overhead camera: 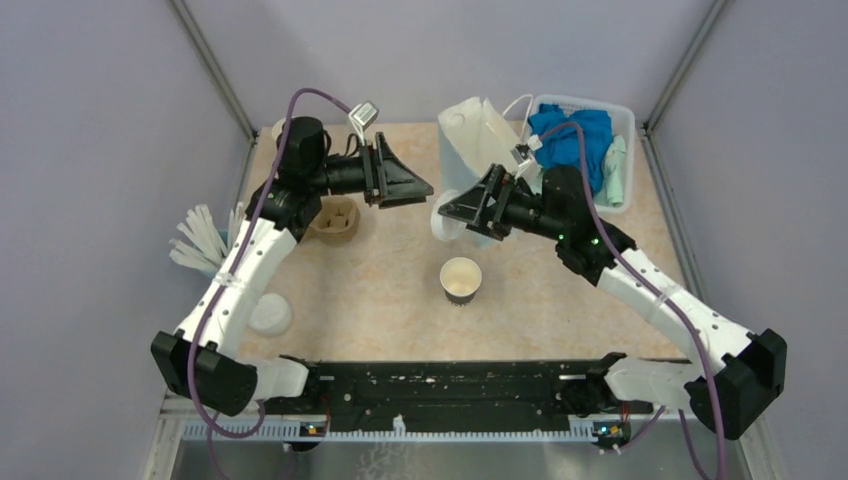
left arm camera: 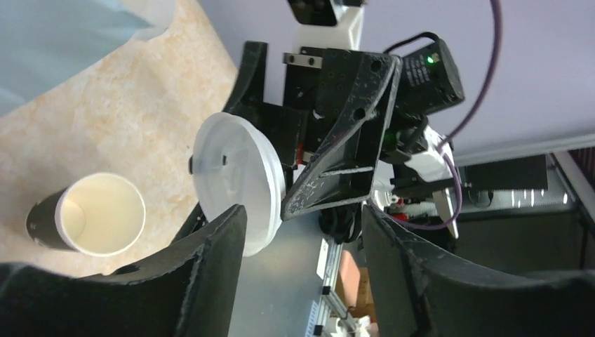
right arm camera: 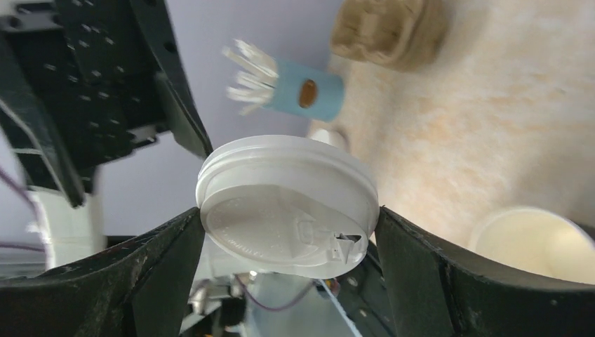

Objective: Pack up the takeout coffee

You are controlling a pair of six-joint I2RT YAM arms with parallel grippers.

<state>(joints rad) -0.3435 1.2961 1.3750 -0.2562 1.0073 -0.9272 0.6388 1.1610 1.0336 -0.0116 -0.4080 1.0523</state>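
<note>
**White plastic lid, held aloft; brown cup uncovered below**

Item: takeout coffee, in two parts.
- Lid point(right arm camera: 284, 203): round, white, sip hole visible. It is clamped across its rim between the two fingers of the right gripper point(right arm camera: 289, 212), raised above the counter point(overhead camera: 380, 290) and tilted, not level.
- Cup point(overhead camera: 461, 279): small, dark brown paper, cream interior. It stands upright and uncovered on the counter, below and slightly towards the arm bases from the lid, with nothing touching it.

Left gripper point(left arm camera: 302, 214): released, fingers well apart and gripping nothing, facing the lid at close range.

Step in hand, as judged: seat the lid on the cup.
- Back the left gripper clear first, since its fingers crowd the lid.
- Turn the lid level, underside down, before lowering it.
- Centre it over the cup mouth and press evenly around the rim.
- Keep the squeeze light, because thin plastic is likely to bow and pop free.
- The paper cup looks light, so an off-centre push could tip it. The free left gripper could steady its wall.

Surroundings:
- White bag point(overhead camera: 478, 140), upright behind the right gripper and the likely destination.
- Bin point(overhead camera: 625, 150) of blue cloths at the far right corner.
- Brown pulp carrier point(overhead camera: 335, 218) under the left arm.
- Blue holder of white sticks point(right arm camera: 309, 90).
- Loose white lid point(overhead camera: 270, 315) near the left arm's base.
</note>
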